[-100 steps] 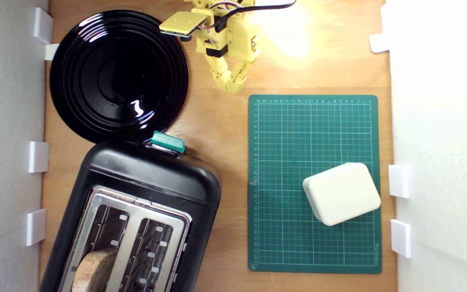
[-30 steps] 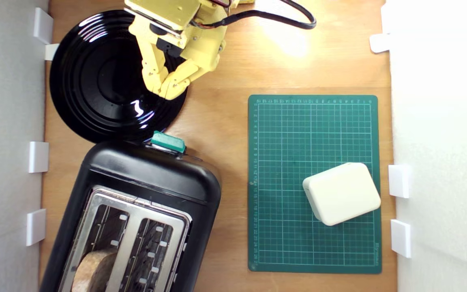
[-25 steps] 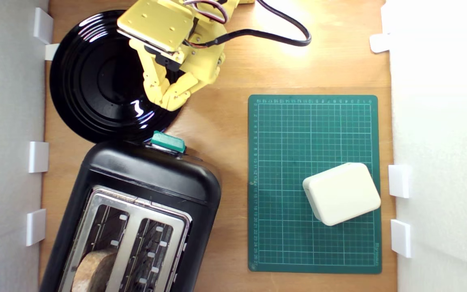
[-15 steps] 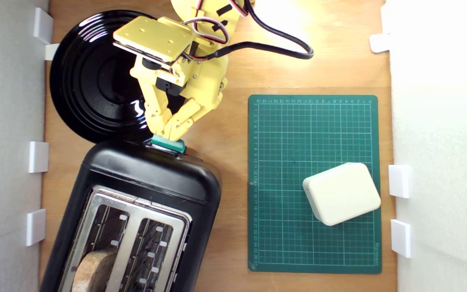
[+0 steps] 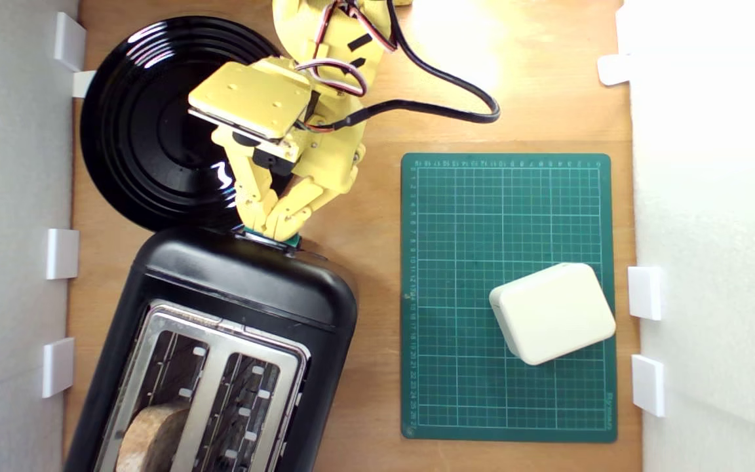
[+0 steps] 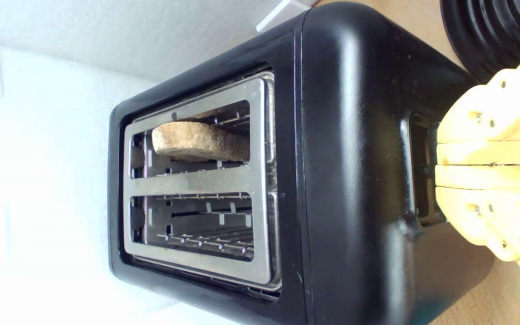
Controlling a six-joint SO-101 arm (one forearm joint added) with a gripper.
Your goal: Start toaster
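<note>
The glossy black toaster [image 5: 240, 282] fills the lower part of the exterior view's left, with a silver two-slot frame [image 5: 210, 347]. A brown slice of bread [image 5: 151, 436] stands in one slot; the wrist view shows the same slice [image 6: 199, 141] in the toaster [image 6: 345, 135]. My yellow gripper [image 5: 271, 229] is shut, its fingertips pressed together on top of the teal lever tab [image 5: 292, 241], which they almost fully cover. In the wrist view the closed fingers [image 6: 481, 153] sit against the lever slot on the toaster's end face.
A round black ridged plate [image 5: 154, 124] lies just behind the toaster, under my arm. A green cutting mat [image 5: 456, 295] on the exterior view's right carries a cream rounded box [image 5: 553, 313]. White foam walls with clips border both sides. A black cable [image 5: 443, 85] loops from the arm.
My gripper travelled from beside the plate, across its edge, down onto the toaster's teal lever tab, staying shut. The tab is now mostly covered. The bread sits as before.
</note>
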